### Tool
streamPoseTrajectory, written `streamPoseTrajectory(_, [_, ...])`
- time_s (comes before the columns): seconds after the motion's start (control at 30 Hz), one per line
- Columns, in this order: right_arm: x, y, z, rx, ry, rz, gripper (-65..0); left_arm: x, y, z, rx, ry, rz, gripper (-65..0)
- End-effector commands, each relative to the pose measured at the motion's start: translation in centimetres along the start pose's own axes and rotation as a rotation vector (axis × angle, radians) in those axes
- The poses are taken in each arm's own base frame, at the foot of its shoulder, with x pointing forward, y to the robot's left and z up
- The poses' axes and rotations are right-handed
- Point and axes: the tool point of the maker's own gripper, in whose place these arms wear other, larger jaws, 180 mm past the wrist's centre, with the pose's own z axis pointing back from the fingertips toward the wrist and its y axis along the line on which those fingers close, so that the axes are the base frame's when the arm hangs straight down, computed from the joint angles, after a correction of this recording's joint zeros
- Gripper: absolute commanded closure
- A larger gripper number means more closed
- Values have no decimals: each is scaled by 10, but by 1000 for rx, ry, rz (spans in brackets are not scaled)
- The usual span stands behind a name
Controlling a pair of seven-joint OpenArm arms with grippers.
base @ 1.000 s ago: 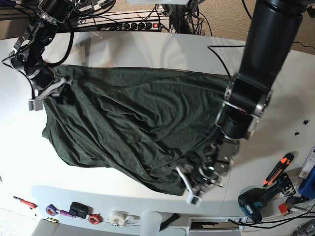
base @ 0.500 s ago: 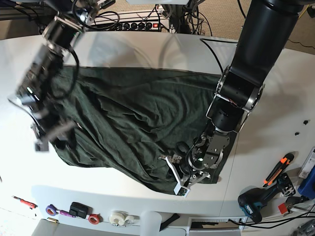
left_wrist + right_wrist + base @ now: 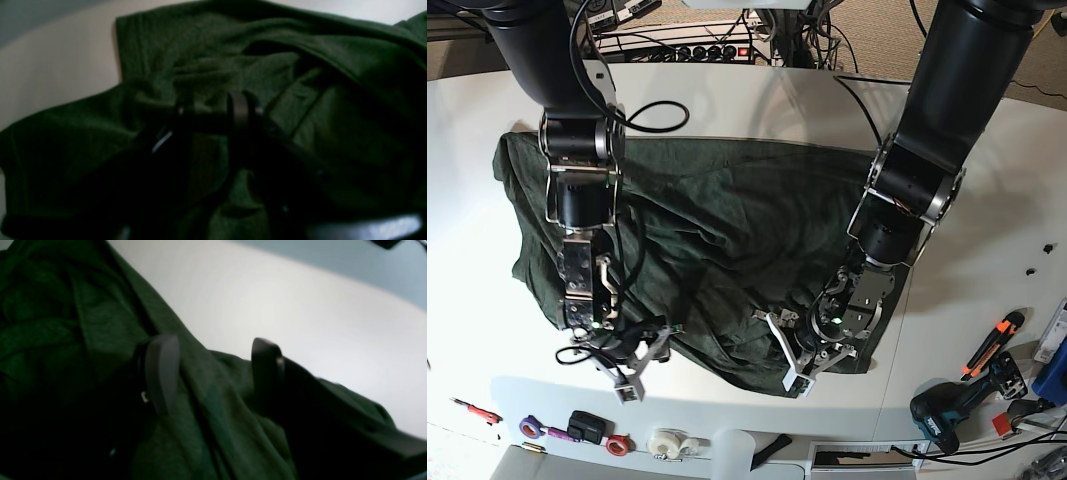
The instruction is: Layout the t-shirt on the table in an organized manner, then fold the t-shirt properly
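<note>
The dark green t-shirt [image 3: 727, 220] lies spread and wrinkled across the white table [image 3: 987, 200]. My right gripper [image 3: 632, 365] is at the shirt's front left edge. In the right wrist view it [image 3: 213, 373] is open, and a fold of shirt [image 3: 100, 323] runs between its fingers. My left gripper [image 3: 792, 355] is low over the shirt's front hem, right of centre. In the dark left wrist view it [image 3: 210, 113] has its fingers a little apart over bunched cloth [image 3: 206, 66].
A drill [image 3: 947, 410], an orange utility knife [image 3: 992, 345] and a blue box [image 3: 1055, 370] lie at the front right. Tape rolls [image 3: 617, 445], a white roll [image 3: 667, 440] and a red screwdriver [image 3: 477, 410] lie along the front edge. A power strip [image 3: 707, 50] sits behind.
My right gripper swung down, open and empty, from over the shirt's far left part to the front left edge. My left gripper moved left along the front hem.
</note>
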Motion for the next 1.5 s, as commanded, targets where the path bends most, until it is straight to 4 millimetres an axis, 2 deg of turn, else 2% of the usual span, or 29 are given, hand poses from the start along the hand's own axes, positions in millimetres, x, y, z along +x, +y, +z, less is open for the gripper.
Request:
streamPoseTrajectory(0.0, [30, -7, 6, -12, -69, 13, -316, 38, 1, 1, -4, -80, -16, -155])
streamPoseTrajectory(0.1, [28, -7, 6, -12, -60, 14, -175, 39, 1, 1, -5, -81, -17, -155])
streamPoseTrajectory(0.2, [26, -7, 6, -12, -50, 13, -169, 40, 0, 1, -7, -85, -18, -155])
streamPoseTrajectory(0.27, [24, -7, 6, -13, -37, 14, -190, 40, 0, 1, -6, -85, -19, -155])
streamPoseTrajectory(0.37, [15, -8, 4, -25, -18, 30, -323, 39, 0, 1, -7, -83, -18, -155])
streamPoseTrajectory(0.4, [11, -7, 3, -22, -11, 29, -346, 38, -1, 1, -7, -81, -17, -155])
streamPoseTrajectory(0.5, [-7, -3, -3, -13, 8, 25, -348, 35, -2, 1, -9, -78, -14, -155])
streamPoseTrajectory(0.63, [-18, -5, -6, -37, 9, 20, -344, 35, -2, 1, -9, -80, -15, -155])
streamPoseTrajectory(0.67, [-18, -5, -6, -40, 10, 19, -316, 36, -2, 1, -9, -81, -15, -155])
streamPoseTrajectory(0.7, [-18, -6, -6, -46, 13, 27, -252, 36, -2, 1, -9, -81, -15, -155])
streamPoseTrajectory(0.8, [-18, -11, -5, -67, 19, 55, -17, 36, -2, 1, -9, -81, -15, -155])
streamPoseTrajectory(0.83, [-18, -12, -5, -75, 23, 67, 0, 36, -2, 1, -9, -81, -15, -155])
streamPoseTrajectory(1.07, [-3, -31, 2, -177, -12, 57, 0, 36, -2, 1, -9, -81, -15, -155])
streamPoseTrajectory(1.33, [22, -34, 25, -198, -37, 49, 0, 36, -1, 1, -9, -81, -15, -155])
streamPoseTrajectory(1.47, [23, -26, 41, -185, -40, 32, 0, 36, -2, 1, -9, -86, -17, -155])
